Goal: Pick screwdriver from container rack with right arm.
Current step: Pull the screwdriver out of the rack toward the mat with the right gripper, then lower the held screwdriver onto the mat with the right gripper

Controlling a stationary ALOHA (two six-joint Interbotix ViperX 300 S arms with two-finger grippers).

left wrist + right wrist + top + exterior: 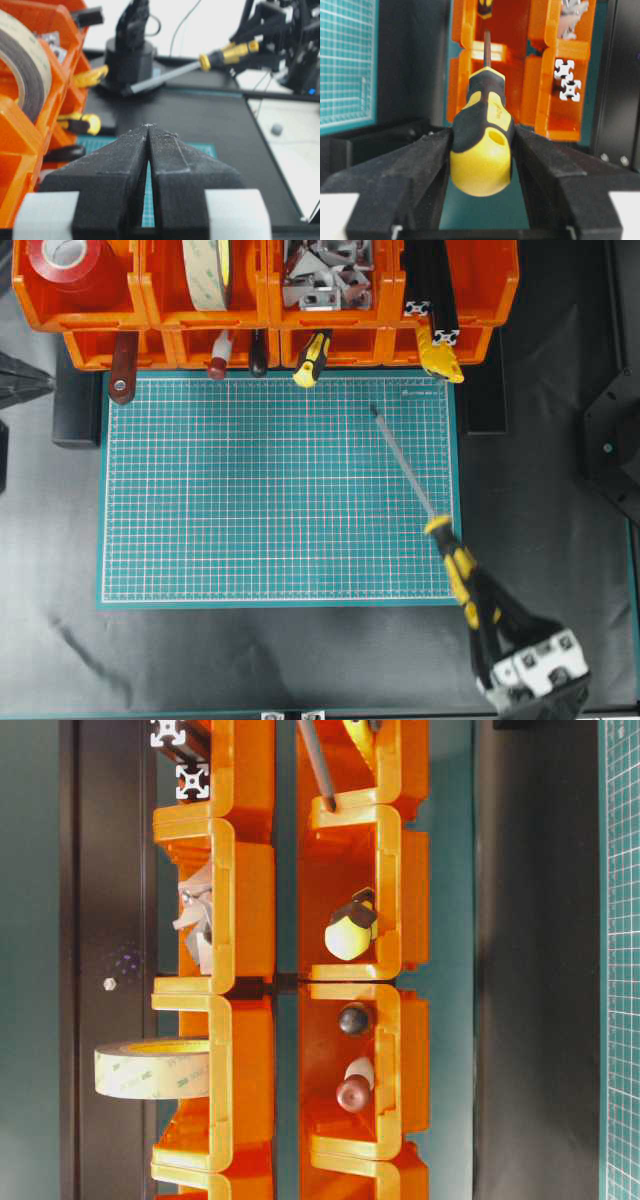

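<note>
Your right end effector (pixel 492 625) clamps the screwdriver (pixel 455 565) at lower right, its tip over open green mat (pixel 250 500), well clear of the container rack (pixel 200 340) edge.

Left end effector (pixel 149 145) pinched closed.

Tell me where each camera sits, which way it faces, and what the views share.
Overhead: looks straight down on the cutting mat and container rack; right tool grips the screwdriver.
Table-level: faces the rack's bin openings, image rotated; no robot.
Left wrist: looks over the shut left tool.
Right wrist: looks along the screwdriver toward the rack.
Every view shows the rack.
</note>
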